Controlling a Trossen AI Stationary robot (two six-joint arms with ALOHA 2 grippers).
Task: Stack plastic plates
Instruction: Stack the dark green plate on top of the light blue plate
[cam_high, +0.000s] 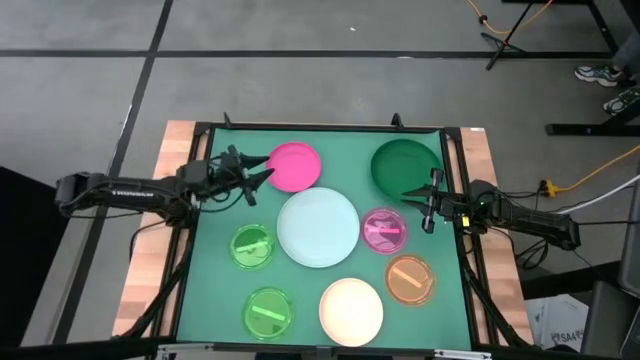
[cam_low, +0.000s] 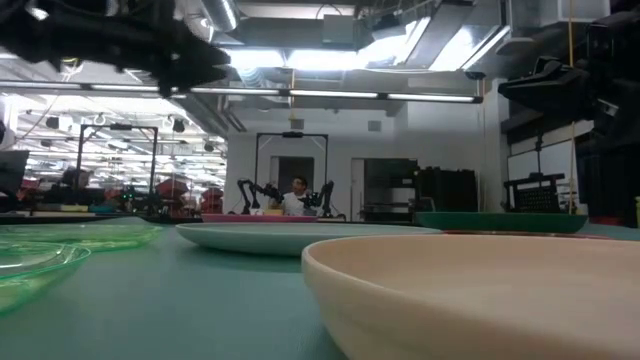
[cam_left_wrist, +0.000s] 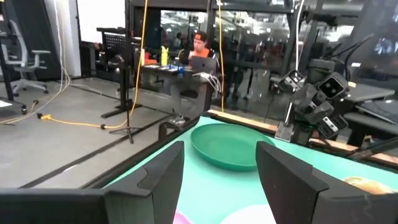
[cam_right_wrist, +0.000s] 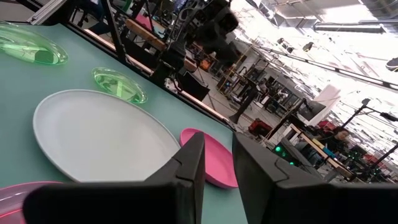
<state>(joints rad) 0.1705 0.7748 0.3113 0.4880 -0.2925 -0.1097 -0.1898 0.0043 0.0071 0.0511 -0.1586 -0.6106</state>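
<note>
Eight plates are lying apart on the green mat, none stacked. The pale plate is sitting in the middle, the pink plate behind it on the left, the dark green plate behind on the right. The magenta plate is lying just right of the pale one, the orange plate nearer the front, and the cream plate at the front edge. Two translucent green plates are lying front left.

The left gripper is hovering at the pink plate's left rim, fingers spread, holding nothing. The right gripper is hanging between the dark green and magenta plates, its fingers nearly together with a narrow gap, pinching nothing.
</note>
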